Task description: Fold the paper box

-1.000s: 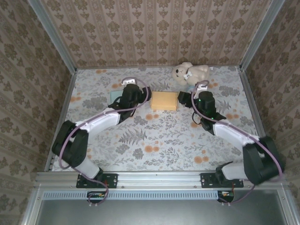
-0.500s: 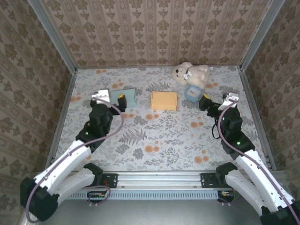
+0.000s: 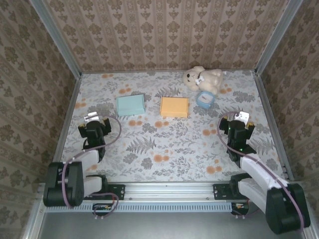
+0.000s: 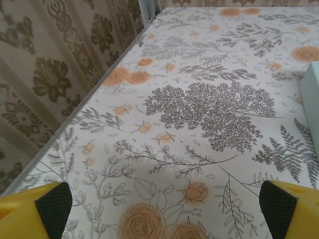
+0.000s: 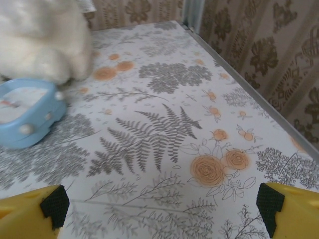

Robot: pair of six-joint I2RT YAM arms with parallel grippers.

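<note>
Holding both spread wide, gripping nothing: left pincer (image 3: pixel 94 123) by worktop (image 3: pixel 174 144) left edge, right pincer (image 3: pixel 238 122) by right edge. Leaving box (image 3: pixel 174 106) sitting toward the back, well apart from both, btwn teal box (image 3: pixel 130 104) & clock (image 3: pixel 204 99). Risking, w/ any careless reach in: clipping a neighbour, shoving box askew, prob. popping a flap.

The orange paper box (image 3: pixel 174 106) lay on the floral table (image 3: pixel 164 144), with a pale blue box (image 3: pixel 130 104) near it on the left. A plush bear (image 3: pixel 203 77) sat by the back wall, a small blue clock (image 3: pixel 204 99) just before it. The left gripper (image 3: pixel 93 121) and right gripper (image 3: pixel 238 119) hung near the sides, well apart from both boxes, jaws spread and empty.
</note>
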